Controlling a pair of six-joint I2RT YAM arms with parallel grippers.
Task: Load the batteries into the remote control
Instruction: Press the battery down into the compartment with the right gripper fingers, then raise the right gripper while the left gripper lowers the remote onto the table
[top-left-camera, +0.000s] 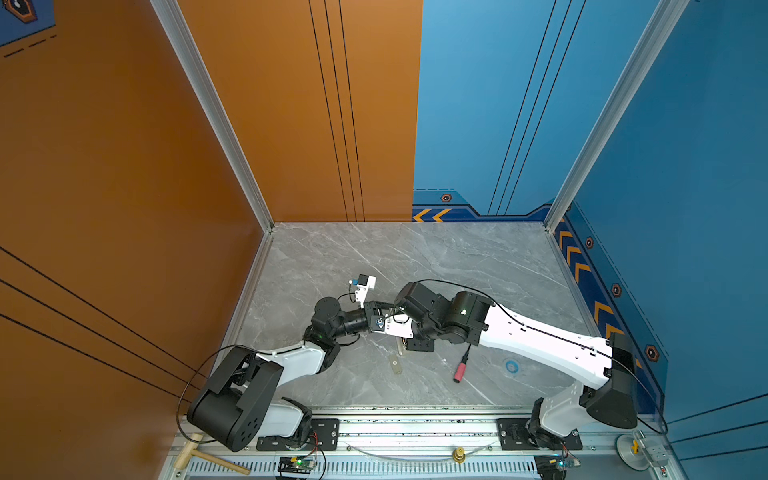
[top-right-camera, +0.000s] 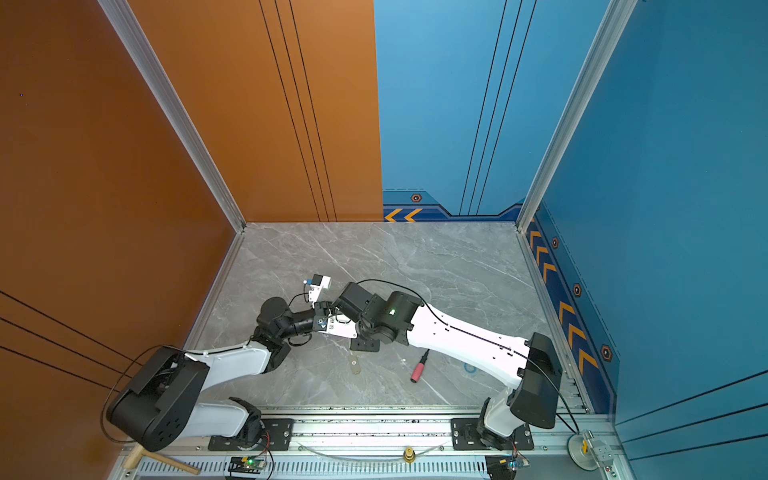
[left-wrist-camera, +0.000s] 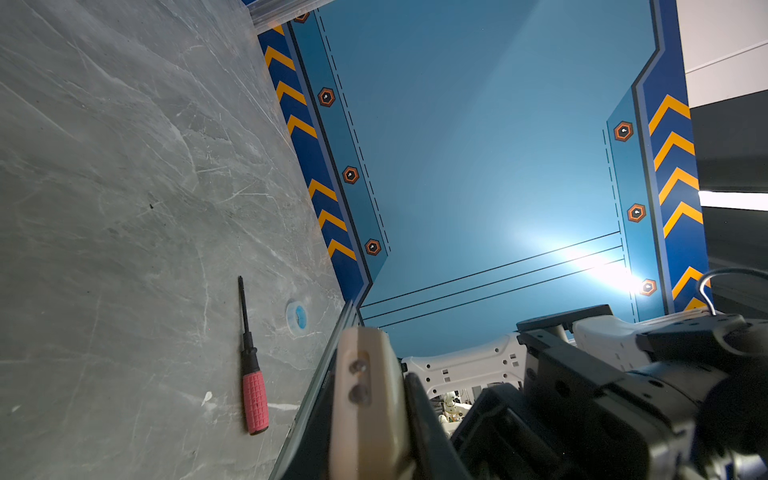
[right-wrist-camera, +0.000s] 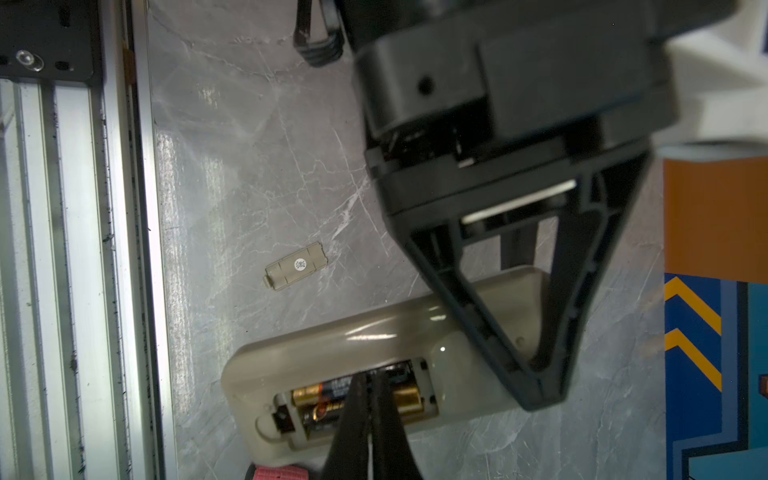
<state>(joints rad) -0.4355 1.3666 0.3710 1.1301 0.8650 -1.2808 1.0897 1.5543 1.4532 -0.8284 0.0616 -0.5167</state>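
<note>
Remote control (right-wrist-camera: 374, 345) is held back-up well above the grey marble table (right-wrist-camera: 249, 166), battery recess open. Two batteries (right-wrist-camera: 328, 399) sit side by side inside the recess, black bodies with gold ends.

Right gripper (right-wrist-camera: 370, 380): fingers (right-wrist-camera: 353, 415) pressed together, nothing between them, tips resting on the batteries in the recess.

Left gripper (right-wrist-camera: 540, 390): fingers clamped on the remote control at the end away from the recess; in the left wrist view the beige edge of the remote control (left-wrist-camera: 365, 399) sits between them.

Battery cover (right-wrist-camera: 296, 266) lies loose on the table. In both top views the arms hide most of the remote control. Pink-handled screwdriver (top-left-camera: 460, 370) lies near the right arm, with a blue tape ring (top-left-camera: 512, 366) close by.
</note>
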